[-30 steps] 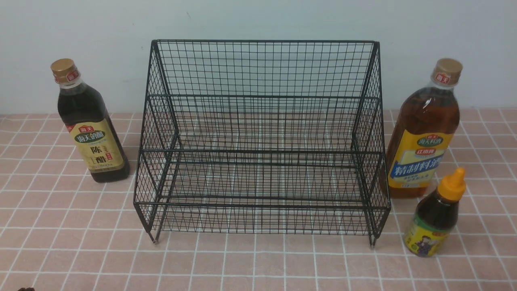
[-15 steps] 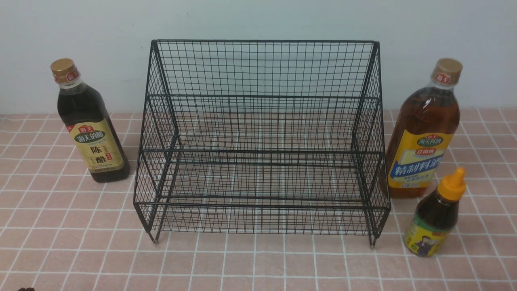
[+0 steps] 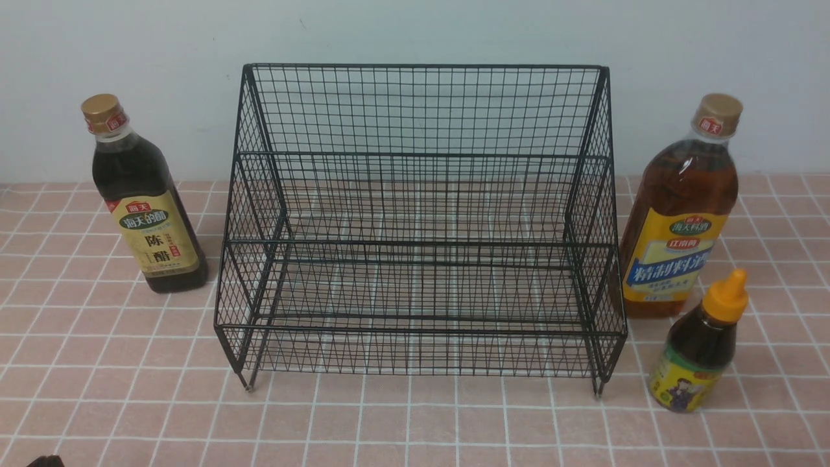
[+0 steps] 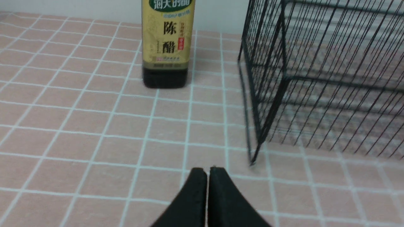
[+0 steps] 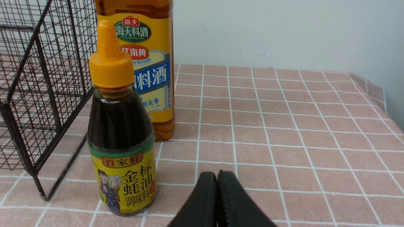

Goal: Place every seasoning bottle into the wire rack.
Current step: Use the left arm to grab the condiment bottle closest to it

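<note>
Black padded fingers are all that shows of either arm, each pair seen from its own wrist camera. The left gripper [image 4: 207, 171] sits low over the pink tiled table [image 3: 415, 428], reaching forward roughly level, its two fingers pressed flat together with nothing between them. The right gripper [image 5: 217, 175] has the same pose, low, level and aimed towards the wall [image 3: 415, 32], its fingers likewise clamped on nothing.

Taking the front view as a clock face, the wire rack [image 3: 421, 243] stands at the centre on its short legs. Its long axis runs from 9 to 3 o'clock, its tall back is at 12 and its low open front faces 6.

All three bottles stand on the table outside the rack, upright, long axes vertical, caps pointing up and labels turned towards 6 o'clock. The vinegar bottle [image 3: 146, 214], dark with a gold cap, is at 9 o'clock, near the rack's left side but apart from it, and well ahead of the left gripper. The amber bottle [image 3: 677, 227] is at 3 o'clock, just beside the rack's right side; whether they touch I cannot tell. The small bottle [image 3: 700, 350], with its orange nozzle straight up, stands at 4 o'clock, nearer the robot than the amber one, near the rack's front right leg and a little ahead of the right gripper.
</note>
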Controlling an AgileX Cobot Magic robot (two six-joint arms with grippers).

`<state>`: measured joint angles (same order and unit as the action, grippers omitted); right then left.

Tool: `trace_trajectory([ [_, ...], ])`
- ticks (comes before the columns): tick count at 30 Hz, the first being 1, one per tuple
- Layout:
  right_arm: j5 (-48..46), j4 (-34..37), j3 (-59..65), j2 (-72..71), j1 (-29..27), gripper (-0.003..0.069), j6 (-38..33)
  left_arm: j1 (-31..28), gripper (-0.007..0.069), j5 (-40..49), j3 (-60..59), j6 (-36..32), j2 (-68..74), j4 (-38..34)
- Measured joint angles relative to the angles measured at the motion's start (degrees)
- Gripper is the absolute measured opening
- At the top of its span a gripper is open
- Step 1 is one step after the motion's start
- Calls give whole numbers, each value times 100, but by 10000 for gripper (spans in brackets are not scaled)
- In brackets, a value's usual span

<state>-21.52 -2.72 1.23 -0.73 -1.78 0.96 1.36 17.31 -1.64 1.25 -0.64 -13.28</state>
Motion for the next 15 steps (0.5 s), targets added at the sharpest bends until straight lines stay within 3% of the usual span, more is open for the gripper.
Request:
trace_trajectory([
  [6,0,0,0,0,0,-15,0,0,-7,-969,0,70,0,-856],
  [9,0,0,0,0,0,-15,0,0,-7,-2005,0,70,0,-1243],
  [10,0,0,0,0,0,-15,0,0,-7,-2820,0,70,0,-1339],
  [13,0,0,0,0,0,-15,0,0,-7,-3894,107,74,40,-1173],
  [15,0,0,0,0,0,-15,0,0,-7,-3982,446,74,258,-811],
])
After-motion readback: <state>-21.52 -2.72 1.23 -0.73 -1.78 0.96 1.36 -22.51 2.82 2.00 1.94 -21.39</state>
